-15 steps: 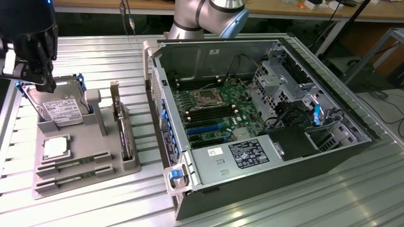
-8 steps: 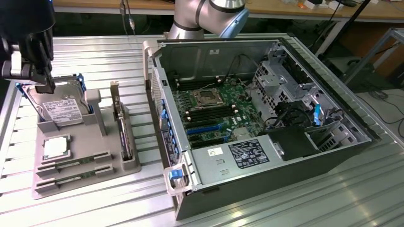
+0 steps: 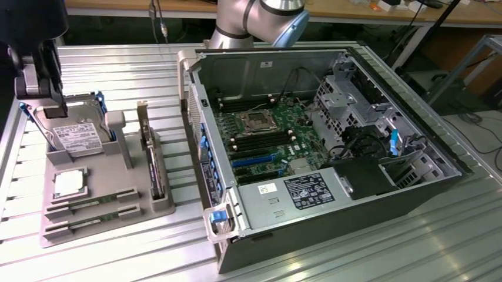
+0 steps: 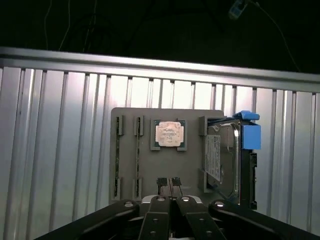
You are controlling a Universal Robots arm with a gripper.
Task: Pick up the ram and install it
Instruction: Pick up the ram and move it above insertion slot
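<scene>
Two ram sticks stand on edge in the slots of a grey holder tray (image 3: 110, 176). In the exterior view they are at the tray's near end, one ram stick (image 3: 90, 207) just behind the other (image 3: 88, 226). From the wrist they are thin strips, one ram (image 4: 118, 157) beside the other (image 4: 138, 157). My gripper (image 3: 55, 108) hangs above the tray's far end, near the hard drive. Its fingertips (image 4: 170, 182) are pressed together with nothing between them, and the gripper (image 4: 170, 182) is well above the tray, apart from the ram.
The tray also holds a silver hard drive (image 3: 79, 138) in a blue carrier, a CPU (image 3: 69, 183) and an upright expansion card (image 3: 149, 158). An open computer case (image 3: 353, 194) lies at the exterior view's right, its motherboard (image 3: 267, 144) exposed. Ribbed metal table (image 3: 117, 258) lies all around.
</scene>
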